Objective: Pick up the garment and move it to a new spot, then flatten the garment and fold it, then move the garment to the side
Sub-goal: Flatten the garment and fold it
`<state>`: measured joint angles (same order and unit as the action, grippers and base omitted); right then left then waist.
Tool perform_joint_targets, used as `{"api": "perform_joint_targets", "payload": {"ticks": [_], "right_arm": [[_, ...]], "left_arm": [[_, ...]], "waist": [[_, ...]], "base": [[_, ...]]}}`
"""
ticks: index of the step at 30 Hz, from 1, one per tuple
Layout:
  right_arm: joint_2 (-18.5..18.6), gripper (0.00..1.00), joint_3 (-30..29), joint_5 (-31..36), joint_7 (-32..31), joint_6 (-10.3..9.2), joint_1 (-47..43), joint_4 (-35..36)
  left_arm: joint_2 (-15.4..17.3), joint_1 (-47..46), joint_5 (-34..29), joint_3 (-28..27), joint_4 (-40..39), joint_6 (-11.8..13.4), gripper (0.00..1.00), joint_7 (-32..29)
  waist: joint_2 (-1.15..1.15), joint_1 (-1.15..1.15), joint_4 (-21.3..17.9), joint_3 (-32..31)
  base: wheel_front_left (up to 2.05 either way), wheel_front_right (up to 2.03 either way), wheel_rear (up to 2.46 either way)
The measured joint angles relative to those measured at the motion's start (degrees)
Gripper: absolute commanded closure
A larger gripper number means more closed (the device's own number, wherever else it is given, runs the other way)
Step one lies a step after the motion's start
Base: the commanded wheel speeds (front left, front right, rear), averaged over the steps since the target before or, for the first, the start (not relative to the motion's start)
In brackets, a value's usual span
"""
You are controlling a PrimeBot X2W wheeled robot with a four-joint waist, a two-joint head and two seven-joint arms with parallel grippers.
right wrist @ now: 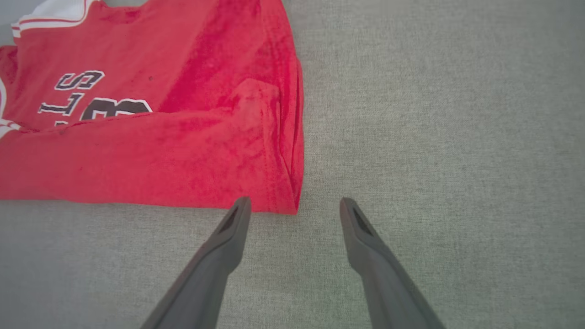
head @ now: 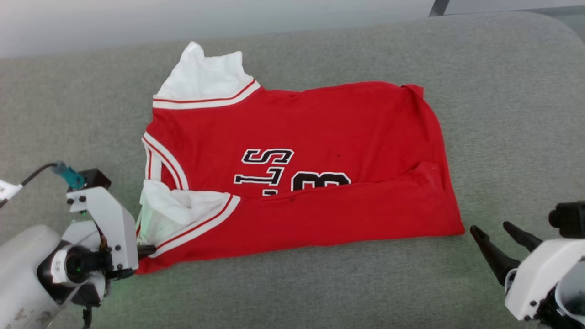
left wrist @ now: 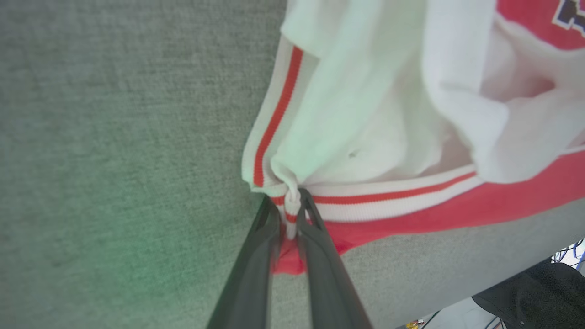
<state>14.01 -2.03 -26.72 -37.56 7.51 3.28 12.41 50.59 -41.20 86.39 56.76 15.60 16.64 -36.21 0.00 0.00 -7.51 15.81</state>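
The garment (head: 320, 132) lies on the grey cloth surface (head: 502, 114), near edge folded over the numbers (head: 274, 171). That looks like fold one done! The left gripper (left wrist: 292, 208) has its jaws pinched on the striped sleeve trim (left wrist: 388, 201). The right gripper (right wrist: 296, 203) has its jaws gaping beside the hem corner (right wrist: 285, 201). More folding and the move aside remain.

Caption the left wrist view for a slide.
Left gripper pinches the striped trim of a red jersey shirt with white sleeves on grey fabric.
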Motion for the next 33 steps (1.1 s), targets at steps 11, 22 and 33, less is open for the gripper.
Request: {"api": "perform_joint_targets", "payload": {"ticks": [11,22,33], "right_arm": [[0.14,0.00,0.97,0.64,-5.92,0.00,8.10,-8.54],[0.43,1.00,2.74,2.08,-9.04,0.01,14.78,-19.29],[1.51,1.00,3.43,0.67,-11.99,0.01,17.24,-20.69]], "left_arm": [[-2.69,-3.20,-1.80,0.23,-0.44,0.00,1.00,-0.07],[-5.68,-5.20,-2.69,0.10,1.03,-1.56,1.00,0.44],[-6.62,-5.76,-1.60,-0.75,4.07,-2.52,1.00,0.15]], "waist": [[0.00,0.00,3.12,2.67],[0.00,0.00,5.95,4.32],[0.00,0.00,5.96,2.93]], "base": [[0.00,0.00,0.00],[0.00,0.00,0.00],[0.00,0.00,0.00]]}}
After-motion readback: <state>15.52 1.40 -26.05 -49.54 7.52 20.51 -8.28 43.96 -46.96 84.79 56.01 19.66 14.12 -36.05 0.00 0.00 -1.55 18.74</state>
